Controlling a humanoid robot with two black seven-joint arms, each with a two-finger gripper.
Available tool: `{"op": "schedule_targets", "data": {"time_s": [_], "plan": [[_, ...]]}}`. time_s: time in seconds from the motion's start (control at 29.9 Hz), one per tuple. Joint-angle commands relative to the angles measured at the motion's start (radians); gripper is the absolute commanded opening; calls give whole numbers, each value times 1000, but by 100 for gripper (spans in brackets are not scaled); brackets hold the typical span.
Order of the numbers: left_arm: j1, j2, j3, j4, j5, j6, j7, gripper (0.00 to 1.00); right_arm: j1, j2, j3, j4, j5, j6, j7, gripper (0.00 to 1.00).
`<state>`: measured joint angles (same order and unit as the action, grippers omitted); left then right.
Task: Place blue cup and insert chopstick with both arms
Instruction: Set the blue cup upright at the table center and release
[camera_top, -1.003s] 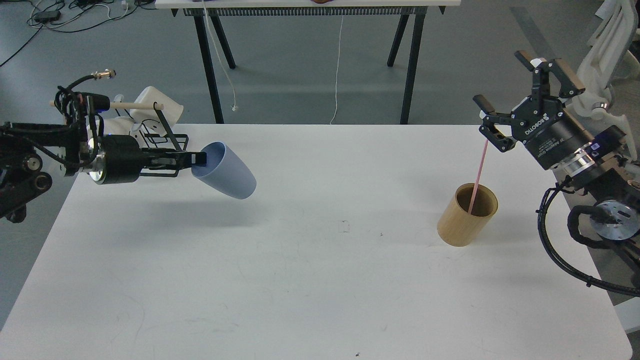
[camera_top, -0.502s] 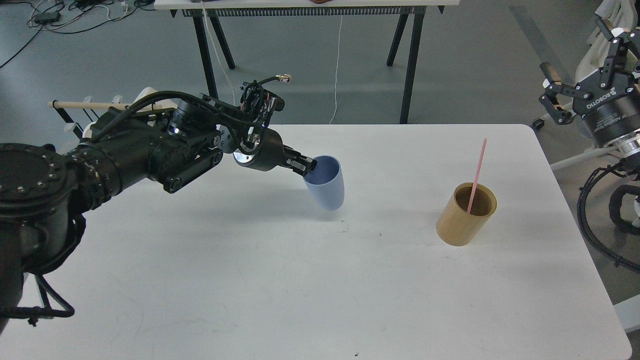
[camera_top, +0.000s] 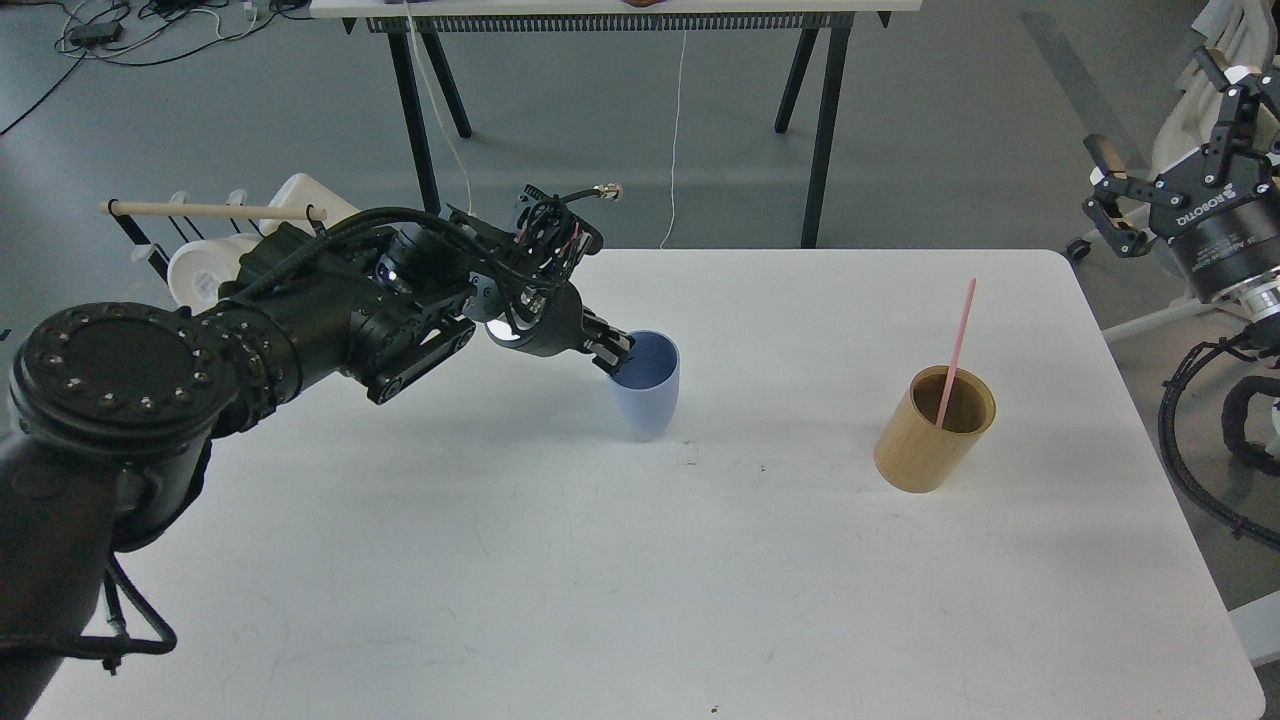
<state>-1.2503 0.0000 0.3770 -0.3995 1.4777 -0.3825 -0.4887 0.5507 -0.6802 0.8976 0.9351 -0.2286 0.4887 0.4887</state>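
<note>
the left gripper (camera_top: 612, 357) is pinching the near-left rim of the blue cup (camera_top: 646, 396), upright, mid-table toward the far edge. the pink chopstick (camera_top: 954, 352) is leaning in the bamboo holder (camera_top: 934, 430) near the right edge — closest to the right gripper (camera_top: 1165, 170), fingers spread, empty.

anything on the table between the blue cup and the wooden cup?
No. In the head view, only bare white table lies between the blue cup and the wooden cup, apart from a faint mark near the blue cup's base.
</note>
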Motion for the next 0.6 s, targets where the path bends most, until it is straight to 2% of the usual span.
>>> {"op": "schedule_targets", "data": {"time_s": [0.0, 0.3, 0.47, 0.57], "plan": [[17, 0, -3, -1, -4, 1, 0, 2, 0, 1, 0, -2, 0, 0, 0, 98], [29, 0, -36, -12, -11, -10, 0, 12, 0, 1, -3, -4, 0, 0, 0, 99], [35, 0, -70, -22, -11, -13, 0, 24, 2, 2, -8, -4, -1, 0, 0, 99], [38, 17, -110, -33, -13, -24, 0, 37, 5, 1, -8, -4, -5, 0, 0, 99]]}}
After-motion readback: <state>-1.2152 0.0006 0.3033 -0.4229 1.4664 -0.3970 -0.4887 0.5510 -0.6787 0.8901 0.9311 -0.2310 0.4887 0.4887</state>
